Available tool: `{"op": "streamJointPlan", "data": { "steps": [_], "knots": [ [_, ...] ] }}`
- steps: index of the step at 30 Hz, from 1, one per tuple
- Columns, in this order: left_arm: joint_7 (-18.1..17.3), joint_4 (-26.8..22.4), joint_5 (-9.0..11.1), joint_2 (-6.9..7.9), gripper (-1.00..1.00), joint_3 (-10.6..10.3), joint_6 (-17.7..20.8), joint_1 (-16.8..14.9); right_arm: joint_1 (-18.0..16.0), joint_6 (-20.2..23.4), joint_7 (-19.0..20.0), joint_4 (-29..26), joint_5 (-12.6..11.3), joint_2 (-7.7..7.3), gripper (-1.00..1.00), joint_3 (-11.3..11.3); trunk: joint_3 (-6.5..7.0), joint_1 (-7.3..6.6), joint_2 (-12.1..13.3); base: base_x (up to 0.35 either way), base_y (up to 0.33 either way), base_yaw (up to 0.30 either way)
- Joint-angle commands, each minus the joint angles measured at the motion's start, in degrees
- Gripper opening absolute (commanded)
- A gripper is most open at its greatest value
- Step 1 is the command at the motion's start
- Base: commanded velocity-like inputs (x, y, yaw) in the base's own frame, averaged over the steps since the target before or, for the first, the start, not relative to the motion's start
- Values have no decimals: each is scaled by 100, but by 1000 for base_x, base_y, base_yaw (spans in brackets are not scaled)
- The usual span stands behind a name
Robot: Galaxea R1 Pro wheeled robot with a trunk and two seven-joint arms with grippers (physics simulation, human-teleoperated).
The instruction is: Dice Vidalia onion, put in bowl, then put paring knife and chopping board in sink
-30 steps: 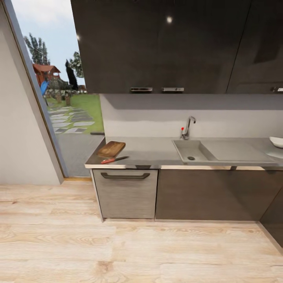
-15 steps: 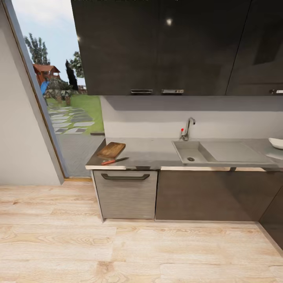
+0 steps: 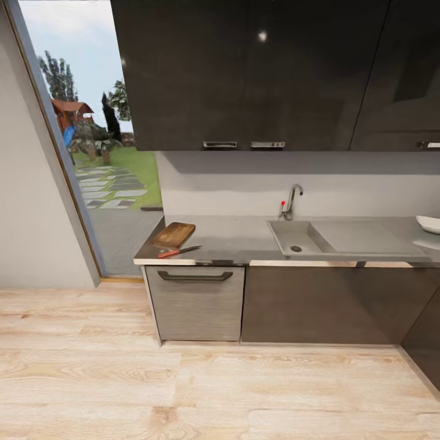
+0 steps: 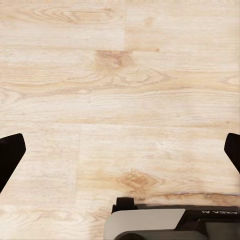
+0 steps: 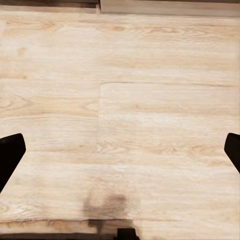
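Robot stands back from the kitchen counter (image 3: 244, 241), facing it across a stretch of light wood floor (image 3: 183, 391). Chopping board (image 3: 173, 234) lies flat near the counter's left end, close to the open doorway onto a garden (image 3: 110, 165). Paring knife (image 3: 178, 250) lies just in front of the board, near the counter's front edge, red handle to the left and dark blade pointing right; whether it touches the board cannot be told at this range. Sink (image 3: 296, 237) sits further right, basin on the left with its round drain visible, flat drainboard (image 3: 360, 237) extending right, chrome tap (image 3: 292, 200) with a red-tipped lever behind the basin. No detail of the basin's contents can be made out beyond the drain. White bowl (image 3: 429, 224) rests on the counter at the far right, cut by the picture's edge, well apart from the board and knife. Glossy black upper cabinets (image 3: 256, 73) hang above; a grey drawer front with a dark handle (image 3: 195, 276) sits under the board. Left gripper (image 4: 120, 152) points down at bare floor, its two dark fingertips (image 4: 10, 155) spread wide at opposite edges of the wrist picture, nothing between them. Right gripper (image 5: 120, 152) likewise faces the floor, fingertips (image 5: 10, 155) spread wide and empty, with the base of the cabinets (image 5: 165, 6) just ahead of it.
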Motion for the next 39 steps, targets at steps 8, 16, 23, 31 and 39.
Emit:
{"op": "streamJointPlan", "data": {
  "steps": [8,16,23,31,39],
  "knots": [
    [2,0,3,-10,100,4,-1,1,0,-12,-1,-1,4,-2,100,5,137,-174,316,0,0,0],
    [3,0,3,-11,100,4,-3,1,0,-8,-1,-1,1,-2,100,5,263,-328,597,0,0,0],
    [2,-28,3,-9,100,-8,-19,1,0,-5,1,-1,3,-2,100,5,263,-328,597,0,0,0],
    [2,-52,3,1,100,2,-17,1,0,-3,1,4,3,-2,100,5,335,-416,757,0,0,0],
    [2,-58,3,-2,100,3,-10,1,0,-4,1,60,1,-2,100,5,478,-592,1078,0,0,0]
  ]
}}
